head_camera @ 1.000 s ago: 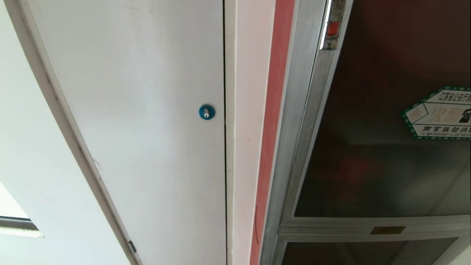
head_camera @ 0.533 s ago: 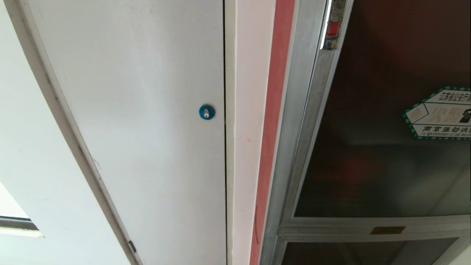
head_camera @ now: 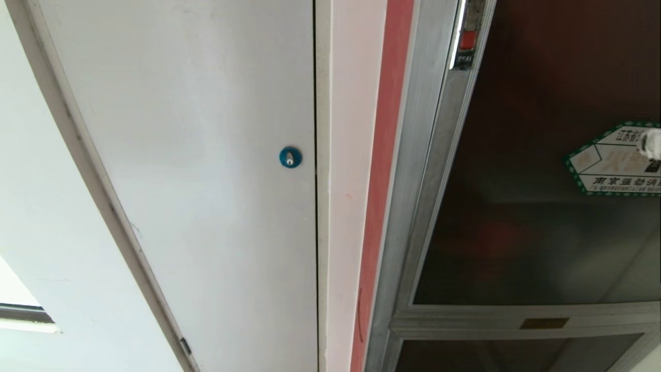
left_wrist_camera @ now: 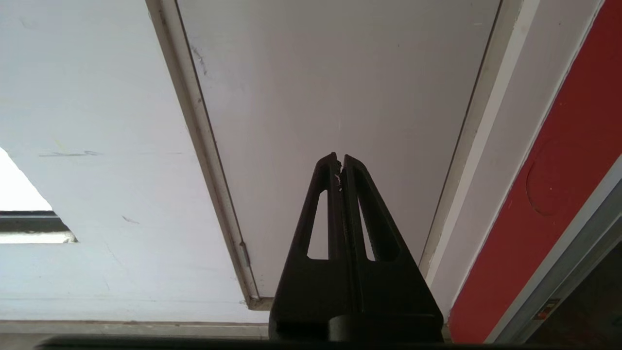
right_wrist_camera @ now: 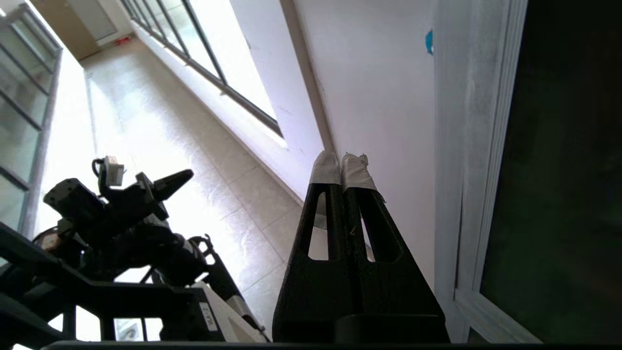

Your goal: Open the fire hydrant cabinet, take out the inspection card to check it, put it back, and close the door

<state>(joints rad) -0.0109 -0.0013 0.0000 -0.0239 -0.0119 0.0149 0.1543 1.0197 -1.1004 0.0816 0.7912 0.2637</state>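
Observation:
The fire hydrant cabinet's silver frame (head_camera: 413, 206) runs up the right half of the head view. Its door (head_camera: 526, 217) of dark tinted glass stands shut, with the green-bordered hexagonal sticker (head_camera: 604, 165) on it. The inspection card is hidden behind the glass. My right gripper (head_camera: 651, 143) shows only as a white taped tip at the right edge, in front of the sticker. In the right wrist view the right gripper (right_wrist_camera: 342, 163) is shut and empty, beside the door's frame (right_wrist_camera: 466, 146). My left gripper (left_wrist_camera: 339, 160) is shut, empty, and parked facing the white door.
A plain white door (head_camera: 206, 181) with a blue round lock (head_camera: 290, 157) fills the left of the head view. A red strip (head_camera: 382, 170) separates it from the cabinet. A small red piece (head_camera: 467, 40) sits high on the frame. A smaller glass panel (head_camera: 516, 356) lies below.
The right gripper's taped tip has come into the head view at the right edge, over the sticker. The left arm and the door have not moved.

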